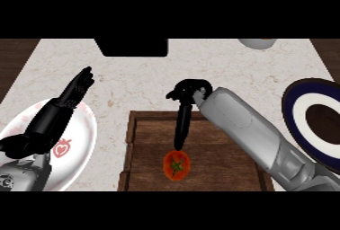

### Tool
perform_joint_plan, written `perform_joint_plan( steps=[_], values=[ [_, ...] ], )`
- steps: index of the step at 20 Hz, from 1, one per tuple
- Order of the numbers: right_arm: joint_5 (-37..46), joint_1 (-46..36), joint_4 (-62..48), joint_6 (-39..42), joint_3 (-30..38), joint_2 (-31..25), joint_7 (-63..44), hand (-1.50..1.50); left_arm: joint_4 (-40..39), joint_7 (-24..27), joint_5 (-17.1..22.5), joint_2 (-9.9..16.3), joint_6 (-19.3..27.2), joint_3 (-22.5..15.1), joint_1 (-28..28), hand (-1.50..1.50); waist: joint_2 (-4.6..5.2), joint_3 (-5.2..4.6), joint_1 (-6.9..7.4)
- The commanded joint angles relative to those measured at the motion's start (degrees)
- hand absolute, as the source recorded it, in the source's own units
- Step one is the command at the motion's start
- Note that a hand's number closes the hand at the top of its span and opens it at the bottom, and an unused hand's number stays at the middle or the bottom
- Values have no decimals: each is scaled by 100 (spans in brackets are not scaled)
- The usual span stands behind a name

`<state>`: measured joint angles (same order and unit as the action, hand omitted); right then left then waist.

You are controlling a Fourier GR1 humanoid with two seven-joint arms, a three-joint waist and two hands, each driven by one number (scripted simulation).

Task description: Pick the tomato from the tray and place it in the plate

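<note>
Two hands show in the head view, and only the right hand (pixel 188 92) is working. It hangs over the far edge of the wooden tray (pixel 219 155), with its wrist bent back toward the robot and its fingers (pixel 181 130) stretched long and straight, pointing down at the tomato (pixel 176 165). The fingertips end just at the top of the tomato; I cannot tell if they touch it or stay a little above. Nothing is held yet, the hand is open. The tomato lies on the tray floor near the front, red, with its green stem star turned up. I judge that the step in hand is the grasp. To do it well, the hand should come lower so the fingers pass on one side of the fruit and the thumb on the other, and only then close, because a round tomato can roll away from a push on top. The left hand (pixel 69 96) rests open over the white plate with red hearts (pixel 83 148) at the left, fingers up. A dark blue and white plate (pixel 297 112) is at the right, so the carry path should be chosen with care.
</note>
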<state>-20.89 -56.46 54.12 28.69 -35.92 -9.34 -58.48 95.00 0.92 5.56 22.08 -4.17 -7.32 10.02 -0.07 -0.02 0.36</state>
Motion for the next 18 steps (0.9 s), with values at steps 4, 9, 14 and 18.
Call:
perform_joint_plan(
  steps=[4,9,14,18],
  values=[
    [44,271,113,315,-349,288,-774,-150,-379,263,-85,-88,-154,101,65,0,1,-2,-63],
    [-40,516,156,437,-434,322,-778,-150,-252,196,-16,-59,-244,256,-50,0,-7,-1,-47],
    [27,891,41,533,-682,381,-537,-150,138,-235,-106,-174,-111,119,1,0,-12,2,-13],
    [-107,986,277,607,-766,327,-675,-150,-106,321,-129,-171,-281,179,-330,0,-7,-3,-21]
  ],
)
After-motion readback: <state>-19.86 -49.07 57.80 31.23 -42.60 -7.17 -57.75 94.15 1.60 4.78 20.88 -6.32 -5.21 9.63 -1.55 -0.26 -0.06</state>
